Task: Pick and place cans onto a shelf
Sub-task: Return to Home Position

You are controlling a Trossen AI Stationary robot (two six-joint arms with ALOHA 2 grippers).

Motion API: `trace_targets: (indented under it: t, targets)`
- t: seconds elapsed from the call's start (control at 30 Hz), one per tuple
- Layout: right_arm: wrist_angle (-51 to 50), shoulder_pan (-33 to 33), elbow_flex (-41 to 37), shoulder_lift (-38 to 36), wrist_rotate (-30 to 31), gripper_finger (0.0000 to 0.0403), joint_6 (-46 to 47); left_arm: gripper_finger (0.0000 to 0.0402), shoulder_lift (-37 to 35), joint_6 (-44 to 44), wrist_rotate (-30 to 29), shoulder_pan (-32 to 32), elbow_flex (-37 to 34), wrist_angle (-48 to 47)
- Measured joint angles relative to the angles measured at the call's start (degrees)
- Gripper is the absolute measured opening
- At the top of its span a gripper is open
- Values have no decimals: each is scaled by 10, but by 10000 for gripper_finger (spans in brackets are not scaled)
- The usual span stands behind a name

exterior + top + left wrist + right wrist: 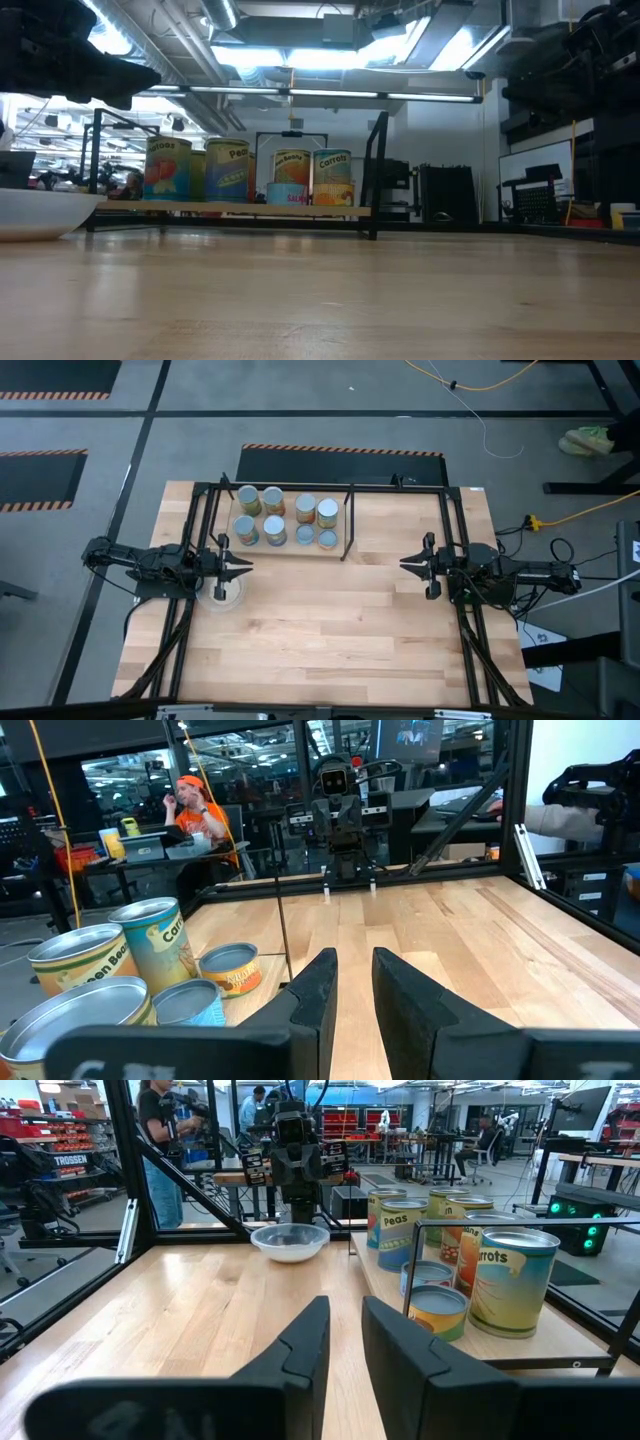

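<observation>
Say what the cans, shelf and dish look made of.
Cans: probably metal tins, with shiny silvery tops and printed glossy labels. Shelf: light matte wood board in a thin black frame, likely metal. Dish: pale, smooth, glossy; ceramic or plastic, cannot tell.

The small round tin cans [510,1285] near the left claw have shiny metal tops. Their green, orange and blue paper labels look smooth and a bit glossy. They stand on a light wooden shelf board [560,1342] with a thin black metal frame that looks matt. The big pale wooden tabletop [330,630] under both claws is smooth with a soft shine. The pale round dish [290,1250] just under the left claw [353,958] looks smooth and glossy. The claw fingers [310,1000] are dark and matt.
</observation>
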Motion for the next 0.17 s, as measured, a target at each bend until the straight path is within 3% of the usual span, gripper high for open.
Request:
trace_targets:
  t: [0.17]
  targets:
    - [0,0,0,0,0,68,0,61,0,0,0,0,0,0]
